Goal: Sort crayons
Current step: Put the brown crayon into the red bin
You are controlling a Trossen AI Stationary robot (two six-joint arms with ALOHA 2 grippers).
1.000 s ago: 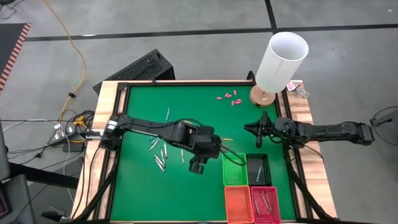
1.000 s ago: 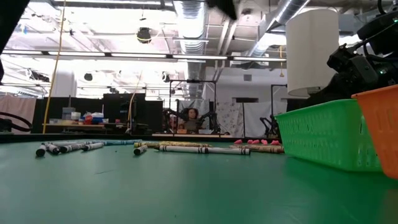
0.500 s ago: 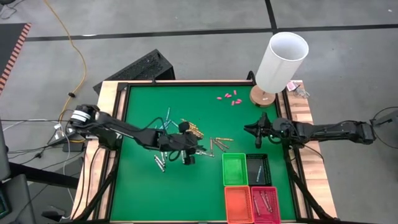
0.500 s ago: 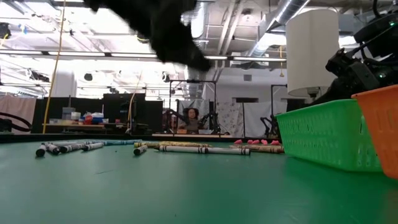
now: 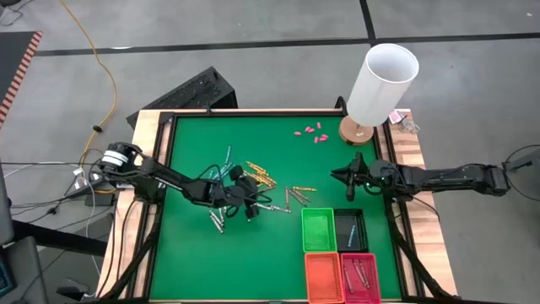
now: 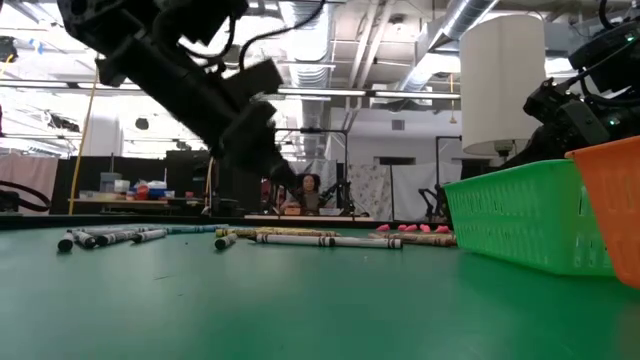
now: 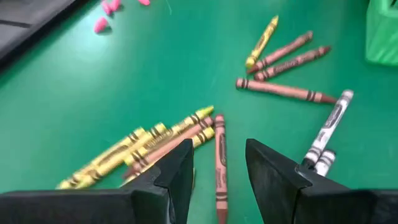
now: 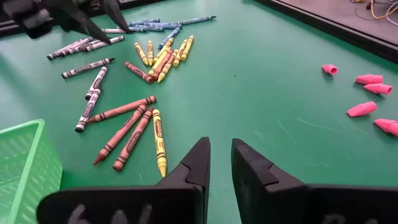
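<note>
Left hand (image 5: 245,201) low over scattered crayons (image 5: 253,187) mid-surface, fingers apart, nothing between them. Right hand (image 5: 352,178) waiting near the surface's right edge, fingers slightly apart, empty. Some crayons already in the red basket (image 5: 359,276).

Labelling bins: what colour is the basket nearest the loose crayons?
Green basket, seen best in the high view.
</note>
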